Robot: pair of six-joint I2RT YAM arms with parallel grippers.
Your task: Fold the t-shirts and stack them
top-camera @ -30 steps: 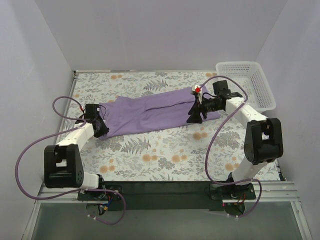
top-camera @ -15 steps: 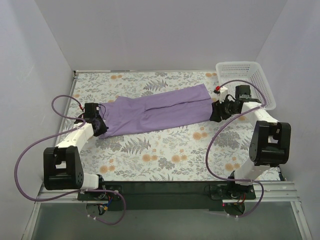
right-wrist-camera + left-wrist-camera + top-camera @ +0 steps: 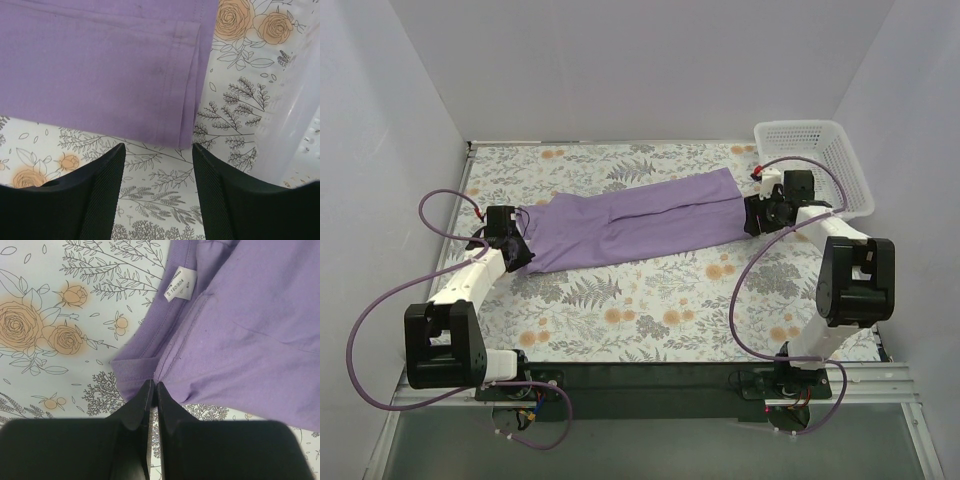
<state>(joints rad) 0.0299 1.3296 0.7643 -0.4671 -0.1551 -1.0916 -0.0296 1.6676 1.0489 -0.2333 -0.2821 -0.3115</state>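
- The left claw [image 3: 151, 387] is pressed shut, its two dark fingers pinching the edge of the lavender t-shirt [image 3: 630, 225] just below the collar.
- A small white neck label [image 3: 179, 286] shows at the collar, a little beyond the pinched spot.
- The right claw [image 3: 157, 150] is spread wide with nothing between its fingers, at the shirt's bottom hem corner.
- The t-shirt lies as a long band across the middle of the desk [image 3: 650, 310], collar end on the left, hem end on the right.
- The desk has a floral cover with orange roses and grey ferns.
- A white lattice basket [image 3: 820, 165] sits in the far right corner, near the right claw and apart from the shirt.
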